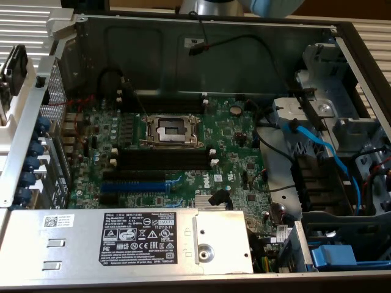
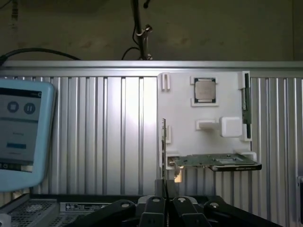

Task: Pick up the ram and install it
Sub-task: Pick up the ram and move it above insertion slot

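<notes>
just one ram [image 2: 164, 142] in pincer [image 2: 165, 195]

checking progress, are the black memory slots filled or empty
Empty: the memory slots lie bare, with nothing seated between their white end clips.

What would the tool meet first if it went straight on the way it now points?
Probably the white holder or the table beside it. Depth is unclear here, so which of them comes first cannot be told.
</notes>
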You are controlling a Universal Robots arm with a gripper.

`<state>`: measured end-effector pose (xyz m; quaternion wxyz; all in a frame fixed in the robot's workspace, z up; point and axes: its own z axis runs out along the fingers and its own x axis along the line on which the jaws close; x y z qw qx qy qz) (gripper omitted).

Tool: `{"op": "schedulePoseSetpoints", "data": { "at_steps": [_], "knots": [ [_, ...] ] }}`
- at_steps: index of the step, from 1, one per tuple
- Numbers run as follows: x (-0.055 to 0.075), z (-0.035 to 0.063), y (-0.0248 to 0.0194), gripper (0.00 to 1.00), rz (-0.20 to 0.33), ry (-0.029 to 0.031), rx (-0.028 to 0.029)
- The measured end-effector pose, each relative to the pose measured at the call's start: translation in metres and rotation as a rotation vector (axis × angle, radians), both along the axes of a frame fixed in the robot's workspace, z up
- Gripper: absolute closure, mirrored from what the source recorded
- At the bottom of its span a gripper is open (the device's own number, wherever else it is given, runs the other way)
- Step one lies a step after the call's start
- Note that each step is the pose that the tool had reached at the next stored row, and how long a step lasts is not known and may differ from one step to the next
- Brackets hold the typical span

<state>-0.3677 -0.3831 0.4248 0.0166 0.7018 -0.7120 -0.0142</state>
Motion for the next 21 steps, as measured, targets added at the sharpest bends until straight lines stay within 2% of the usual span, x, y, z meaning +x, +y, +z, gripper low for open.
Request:
{"op": "schedulePoseSetpoints", "data": {
  "at_steps": [10,21],
  "knots": [
    [0.046,0.0125,-0.0052,0.88,0.000,0.0091,0.0000],
    [0.096,0.0209,-0.0096,0.88,0.000,0.0146,-0.0001]
  ]
}}
